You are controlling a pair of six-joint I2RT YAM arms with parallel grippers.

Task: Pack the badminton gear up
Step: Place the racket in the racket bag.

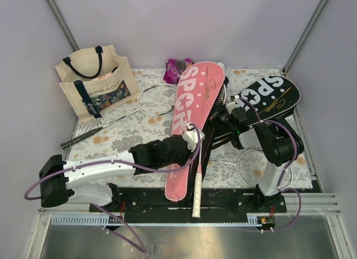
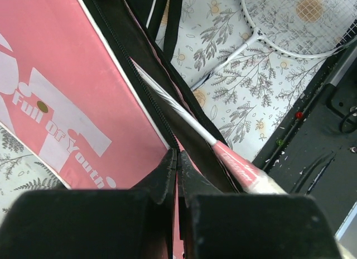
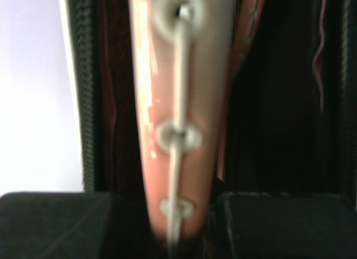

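Pink-and-white thin-shafted racket sits half inside the pink racket-shaped fabric cover. Left end effector pinches the cover's edge; right end effector grips the racket's frame. Two white rackets beside it await packing.

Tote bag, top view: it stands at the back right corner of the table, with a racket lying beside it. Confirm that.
Not right. The cream tote bag stands at the back left corner, not the back right. The racket does lie beside it. The top external view shows both.
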